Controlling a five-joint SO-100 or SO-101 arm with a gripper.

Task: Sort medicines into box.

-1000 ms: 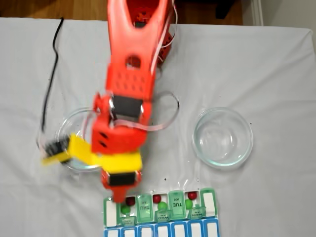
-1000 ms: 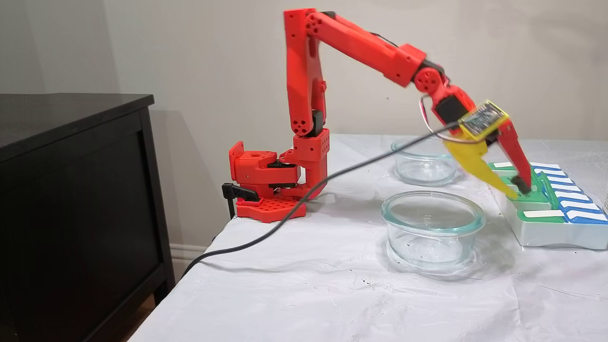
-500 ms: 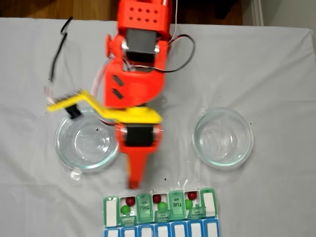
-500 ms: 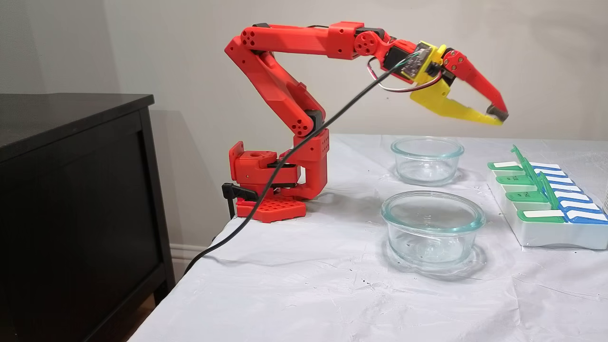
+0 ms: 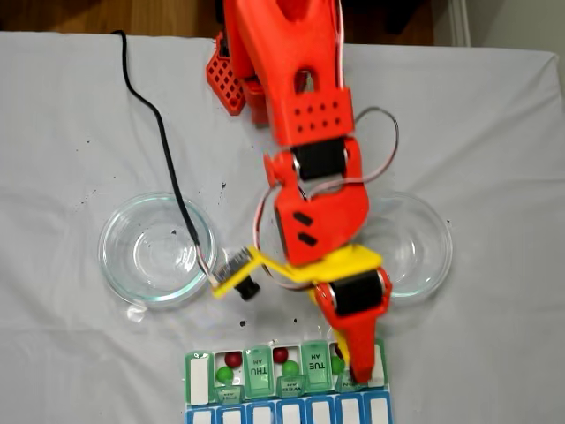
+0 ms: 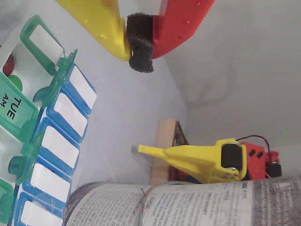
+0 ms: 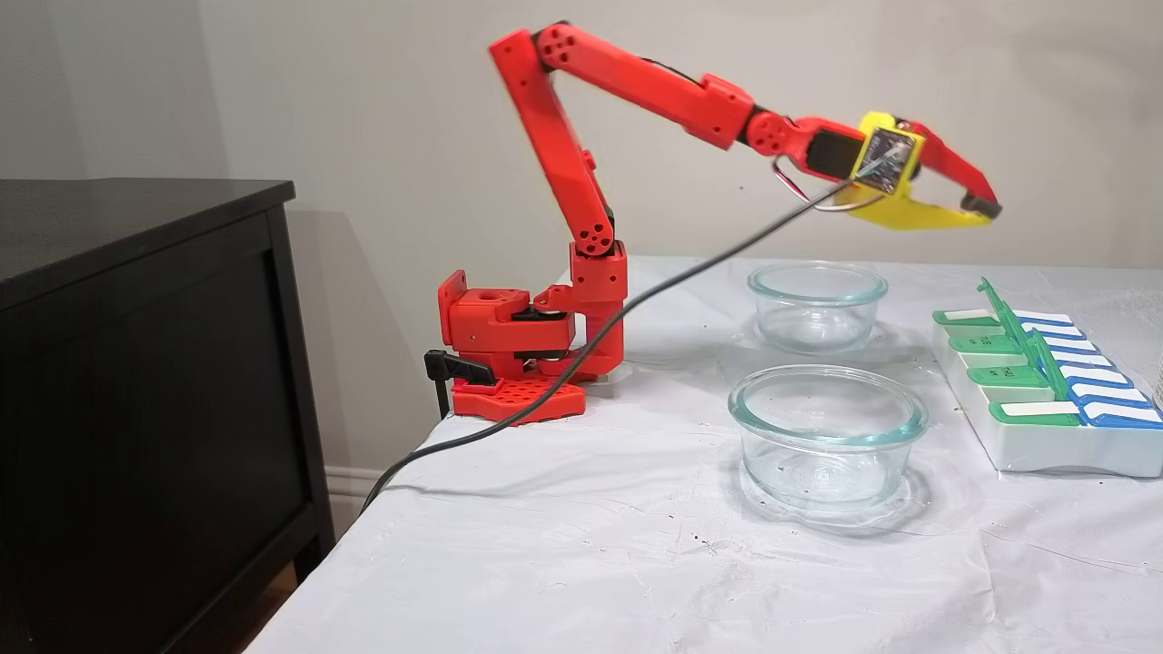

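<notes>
The box (image 5: pixel 257 377) lies at the table's near edge in a fixed view, green lids flipped open above a blue row. Red medicines (image 5: pixel 232 359) and green medicines (image 5: pixel 224 375) sit in its open compartments. My gripper (image 5: pixel 357 374) hovers over the box's right end, partly covering one compartment. From the side, the gripper (image 7: pixel 986 212) hangs high above the box (image 7: pixel 1054 450). In the wrist view the gripper (image 6: pixel 140 43) is shut, its black foam pad pressed between the yellow and red fingers, and nothing else is held. A red pill (image 6: pixel 6 66) and a green pill (image 6: pixel 16 81) lie beside the TUE lid.
Two clear glass bowls stand behind the box, one left (image 5: pixel 157 249) and one right (image 5: pixel 425 249) under the arm. A black cable (image 5: pixel 166 146) trails across the cloth. A dark cabinet (image 7: pixel 136 363) stands off the table's end. A printed paper roll (image 6: pixel 188 205) lies beyond the box.
The gripper rose out of the box's left end, then swung across to above its right end. The pills stay in their compartments.
</notes>
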